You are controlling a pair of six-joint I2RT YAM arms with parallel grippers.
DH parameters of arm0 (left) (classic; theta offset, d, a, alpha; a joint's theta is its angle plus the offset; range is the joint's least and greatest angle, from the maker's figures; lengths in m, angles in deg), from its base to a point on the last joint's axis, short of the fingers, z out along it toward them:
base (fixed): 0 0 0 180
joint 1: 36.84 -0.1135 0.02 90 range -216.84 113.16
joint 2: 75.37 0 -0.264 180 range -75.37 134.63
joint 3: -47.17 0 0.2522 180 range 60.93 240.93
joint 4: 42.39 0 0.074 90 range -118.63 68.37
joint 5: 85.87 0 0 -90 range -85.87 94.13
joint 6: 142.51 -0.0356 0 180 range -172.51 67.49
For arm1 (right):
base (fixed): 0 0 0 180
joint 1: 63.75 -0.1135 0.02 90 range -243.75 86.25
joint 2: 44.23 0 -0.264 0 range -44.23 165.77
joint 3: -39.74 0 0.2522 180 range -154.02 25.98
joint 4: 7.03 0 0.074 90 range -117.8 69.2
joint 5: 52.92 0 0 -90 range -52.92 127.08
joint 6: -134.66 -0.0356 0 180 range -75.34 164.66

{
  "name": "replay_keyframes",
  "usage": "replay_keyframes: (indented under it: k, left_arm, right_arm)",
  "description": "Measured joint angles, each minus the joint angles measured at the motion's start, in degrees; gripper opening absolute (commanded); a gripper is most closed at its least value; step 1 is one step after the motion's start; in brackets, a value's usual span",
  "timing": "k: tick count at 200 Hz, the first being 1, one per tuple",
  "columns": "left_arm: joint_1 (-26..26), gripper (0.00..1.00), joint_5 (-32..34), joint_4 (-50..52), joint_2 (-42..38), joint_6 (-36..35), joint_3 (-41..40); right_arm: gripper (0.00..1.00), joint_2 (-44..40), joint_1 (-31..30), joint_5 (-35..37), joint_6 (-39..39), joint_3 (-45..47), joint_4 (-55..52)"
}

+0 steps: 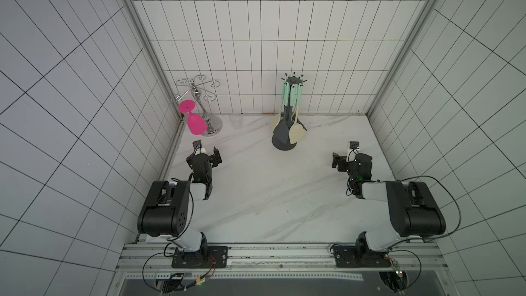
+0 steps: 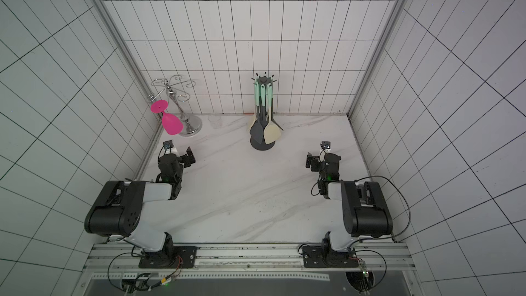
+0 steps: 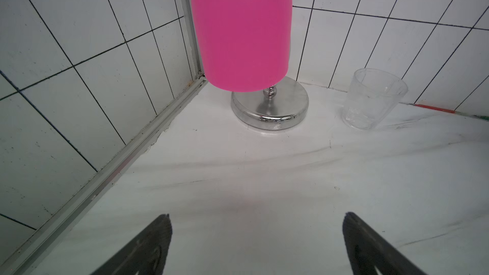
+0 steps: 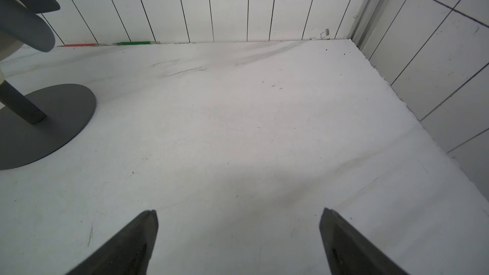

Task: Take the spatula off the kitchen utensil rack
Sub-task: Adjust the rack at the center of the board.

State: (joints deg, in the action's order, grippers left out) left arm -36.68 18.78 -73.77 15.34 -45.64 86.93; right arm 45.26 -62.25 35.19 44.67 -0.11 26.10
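My left tool (image 1: 217, 157), left of centre, stands wide open and holds nothing. At upper centre the spatula (image 1: 297, 135) hangs on the kitchen utensil rack (image 1: 278, 146). It seems light and stiff, so I would grip its mint handle (image 1: 297, 95). My right tool (image 1: 336, 161) is also wide open and empty.

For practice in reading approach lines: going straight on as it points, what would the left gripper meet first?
Probably the pink glass, hanging bowl-down straight ahead of the left gripper. Height is unclear: it might pass under the bowl and meet the chrome base instead.
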Motion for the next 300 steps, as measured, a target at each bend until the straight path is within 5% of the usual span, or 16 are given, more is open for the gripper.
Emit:
replay_keyframes:
  k: [235, 300]
  left_arm:
    - [0.39, 0.99, -2.75, -0.07, -2.27, -1.64, -1.44]
    - [15.13, 0.99, -0.20, 15.43, -9.51, -10.19, 6.88]
  right_arm:
    - [0.99, 0.00, 0.00, 0.00, 0.00, 0.00, 0.00]
    - [0.99, -3.89, 0.00, -0.61, 0.02, 2.14, -1.25]
